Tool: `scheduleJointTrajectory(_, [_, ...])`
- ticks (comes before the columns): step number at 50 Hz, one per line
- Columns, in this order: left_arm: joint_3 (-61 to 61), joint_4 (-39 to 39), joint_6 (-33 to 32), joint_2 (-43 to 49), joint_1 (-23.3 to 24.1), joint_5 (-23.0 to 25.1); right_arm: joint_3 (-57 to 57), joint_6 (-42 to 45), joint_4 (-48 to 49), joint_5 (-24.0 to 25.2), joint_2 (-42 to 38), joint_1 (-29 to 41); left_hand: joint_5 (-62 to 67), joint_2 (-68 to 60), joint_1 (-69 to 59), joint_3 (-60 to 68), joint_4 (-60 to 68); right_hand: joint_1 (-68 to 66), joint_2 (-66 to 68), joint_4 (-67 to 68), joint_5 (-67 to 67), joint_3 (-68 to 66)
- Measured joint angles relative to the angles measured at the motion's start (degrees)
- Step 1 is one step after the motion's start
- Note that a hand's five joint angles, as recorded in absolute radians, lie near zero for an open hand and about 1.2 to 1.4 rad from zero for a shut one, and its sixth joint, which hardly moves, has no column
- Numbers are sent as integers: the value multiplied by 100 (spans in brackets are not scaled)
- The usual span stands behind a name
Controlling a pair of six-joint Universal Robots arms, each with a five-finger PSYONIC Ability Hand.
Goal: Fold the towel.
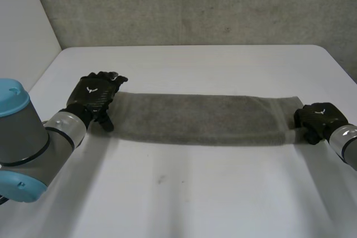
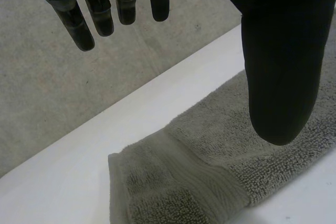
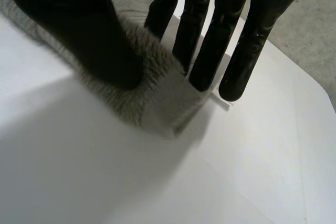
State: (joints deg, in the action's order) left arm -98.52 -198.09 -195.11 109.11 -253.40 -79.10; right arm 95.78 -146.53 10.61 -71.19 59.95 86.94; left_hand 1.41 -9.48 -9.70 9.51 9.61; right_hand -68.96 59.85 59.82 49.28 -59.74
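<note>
A grey towel (image 1: 195,118) lies as a long folded strip across the white table (image 1: 195,193). My left hand (image 1: 95,96) hovers at the towel's left end, open, its fingers (image 2: 79,24) straight and its thumb (image 2: 278,66) held above the cloth (image 2: 210,166) without gripping it. My right hand (image 1: 318,118) is at the towel's right end. There its thumb (image 3: 79,30) presses down on the near corner of the towel (image 3: 163,103) while the fingers (image 3: 210,40) stand against the end's other side, pinching the cloth.
A grey concrete wall (image 1: 195,4) runs behind the table's far edge, and a white wall (image 1: 22,20) stands at the left. Bare tabletop stretches in front of the towel and beyond it.
</note>
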Motion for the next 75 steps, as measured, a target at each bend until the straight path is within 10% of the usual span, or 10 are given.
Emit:
scheduleJointTrajectory(26, [-4, -10, 8, -7, -49, 0, -1506, 728, -1211, -115, 177, -1257, 0, 1, 0, 0, 0, -1042, 960, 987, 988, -970])
scheduleJointTrajectory(41, [-1, -11, 8, -53, -75, -9, -3728, -316, -1222, -617, -666, 3295, 0, 1, 0, 0, -3, -1045, 965, 990, 994, -992])
scheduleJointTrajectory(50, [-16, -11, 6, -59, -83, -9, -4255, -237, -1237, -717, -1889, 4737, 0, 1, 0, 0, -3, -708, 673, 740, 795, -680])
scheduleJointTrajectory(52, [-18, -11, 6, -58, -86, -9, -4240, -192, -1263, -738, -2101, 4918, 0, 1, 0, 0, -3, 1941, -1884, -1727, -1514, 1849])
scheduleJointTrajectory(58, [-18, -10, 5, -57, -90, -8, -3781, -239, -1289, -900, -1743, 4693, 0, 1, 0, 0, -3, 5492, -4718, -4681, -4515, 4708])
scheduleJointTrajectory(75, [-10, -19, 8, -56, -27, -1, -697, -873, -850, -539, 487, 2381, 0, 2, 0, 0, -4, 5835, -5014, -4989, -4766, 5023])
